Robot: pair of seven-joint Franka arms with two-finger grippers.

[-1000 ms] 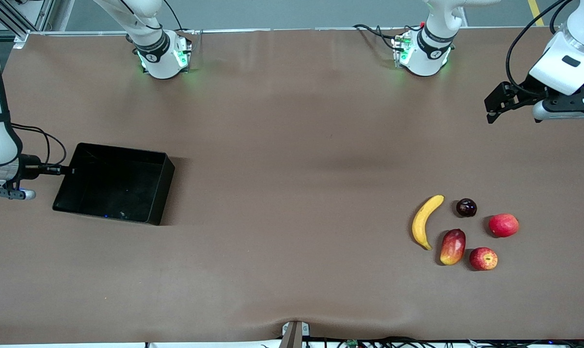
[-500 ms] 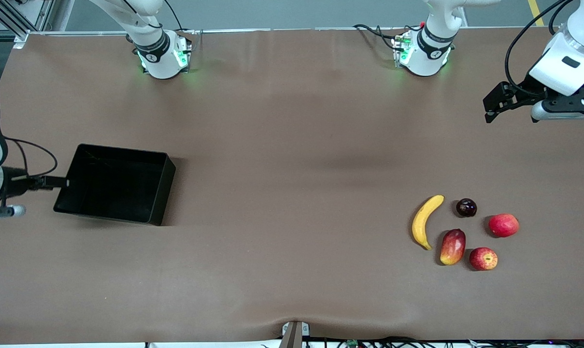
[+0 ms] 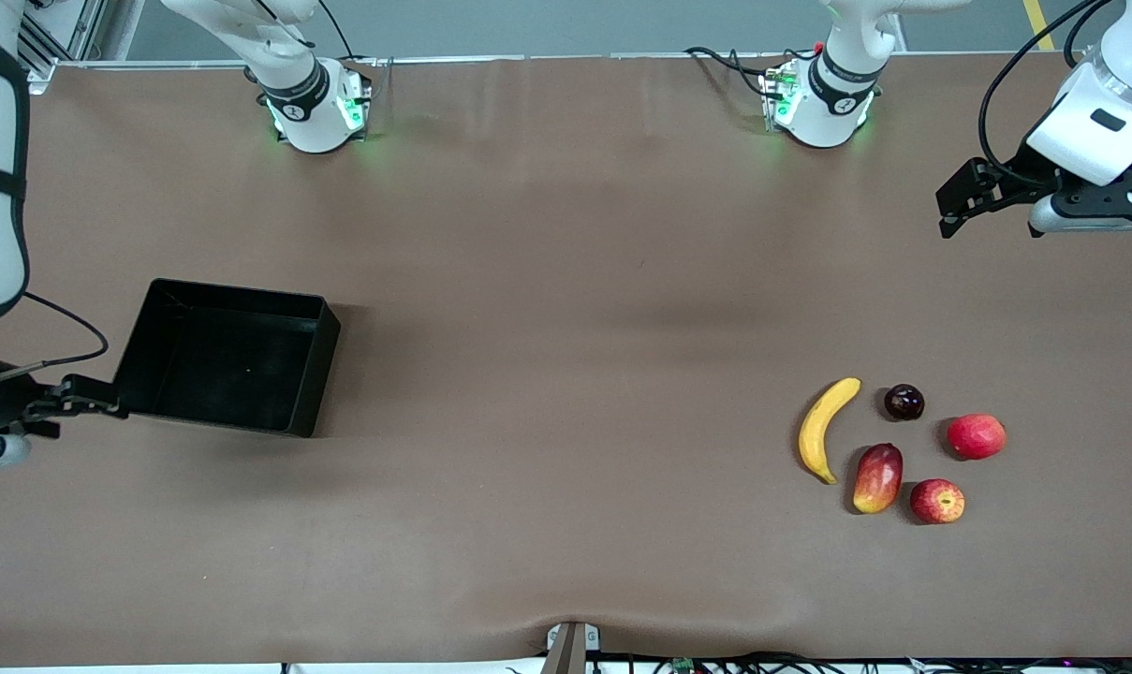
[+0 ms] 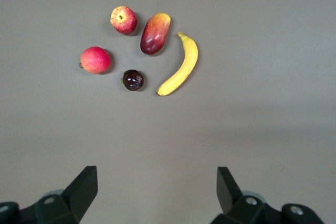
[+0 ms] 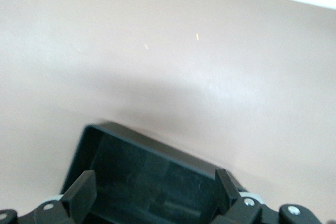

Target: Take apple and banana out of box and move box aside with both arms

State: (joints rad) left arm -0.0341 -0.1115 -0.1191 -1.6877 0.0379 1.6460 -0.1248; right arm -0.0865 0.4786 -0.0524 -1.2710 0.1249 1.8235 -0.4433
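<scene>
The black box [image 3: 315, 365] stands empty toward the right arm's end of the table. My right gripper [image 3: 95, 399] is open, raised near the box's end wall by its corner nearest the front camera. The right wrist view shows the box [image 5: 152, 148] past the spread fingers of that gripper [image 5: 153, 179]. The banana [image 3: 826, 429] and the streaked apple [image 3: 937, 501] lie toward the left arm's end; the left wrist view shows both the banana [image 4: 178, 66] and the apple [image 4: 124, 19]. My left gripper [image 3: 948, 211] is open and empty, up over bare table; it is also in its own wrist view [image 4: 156, 177].
A red-yellow mango-like fruit [image 3: 878, 477] lies between banana and apple. A plain red fruit [image 3: 976, 436] and a small dark round fruit [image 3: 904, 402] lie beside them. The brown table [image 3: 566, 374] stretches bare between box and fruits.
My right gripper has risen up and away from the box's end wall. The box has barely shifted. The left arm has hardly moved.
</scene>
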